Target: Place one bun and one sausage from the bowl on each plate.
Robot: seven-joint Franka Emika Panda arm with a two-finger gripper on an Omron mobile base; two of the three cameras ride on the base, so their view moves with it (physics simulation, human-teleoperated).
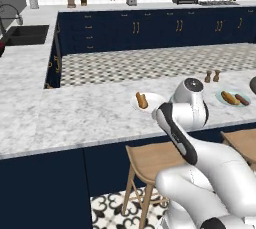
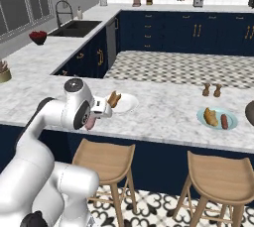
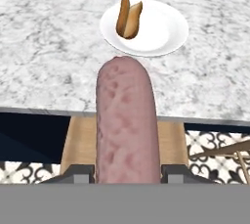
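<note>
My gripper (image 3: 128, 172) is shut on a pink sausage (image 3: 128, 120), which sticks out forward between the fingers. It hangs by the counter's front edge, above a stool, just short of the white plate (image 3: 163, 32). One golden bun (image 3: 129, 17) lies on that plate's left side. In the right base view the gripper (image 2: 94, 117) and sausage (image 2: 90, 123) are to the left of the white plate (image 2: 126, 104). The blue-green plate (image 2: 217, 118) carries a bun (image 2: 211, 116) and a sausage (image 2: 224, 121). The grey-brown bowl (image 2: 250, 112) is cut off by the right edge.
Two small brown shakers (image 2: 206, 90) stand behind the blue-green plate. Wooden stools (image 2: 106, 161) sit under the marble counter (image 2: 163, 117). My own arm (image 1: 185, 123) hides part of the counter in the left base view.
</note>
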